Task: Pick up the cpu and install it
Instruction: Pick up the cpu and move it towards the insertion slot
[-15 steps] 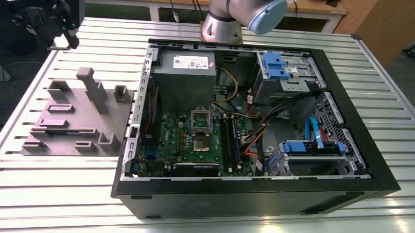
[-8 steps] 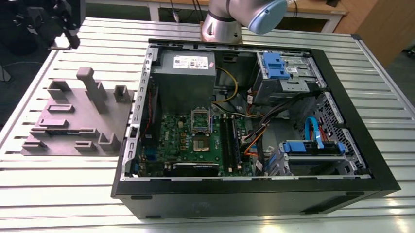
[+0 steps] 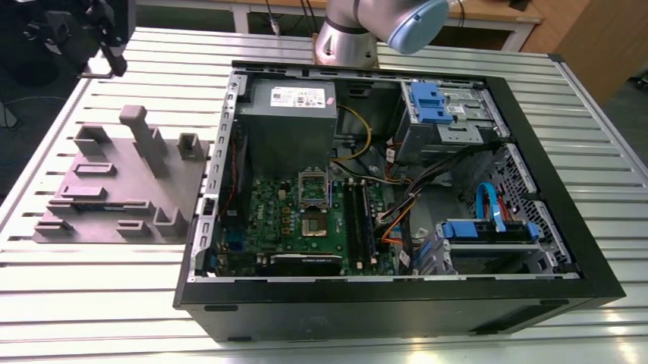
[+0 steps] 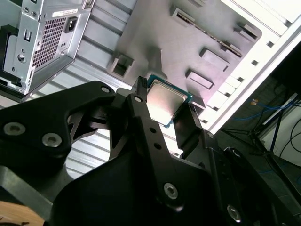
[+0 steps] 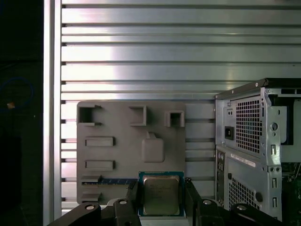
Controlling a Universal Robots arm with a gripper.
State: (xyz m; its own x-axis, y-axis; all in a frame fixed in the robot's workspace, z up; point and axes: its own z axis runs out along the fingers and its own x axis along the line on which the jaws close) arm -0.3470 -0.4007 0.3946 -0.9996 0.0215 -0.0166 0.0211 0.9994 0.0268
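Above the one grey fixture (image 5: 117, 157), my hand (image 5: 162, 195) grips the single cpu (image 5: 161, 193) between two fingers (image 5: 132, 197); one open case (image 3: 395, 303) stands beside the fixture on the counter (image 5: 141, 47).

No print is proving legible. In the exterior view a white label (image 3: 294, 96) is sitting on the power supply (image 3: 287, 129), and in the first wrist view faint marking is showing on the metal top of the cpu (image 5: 160, 194). Both are too small to make out.
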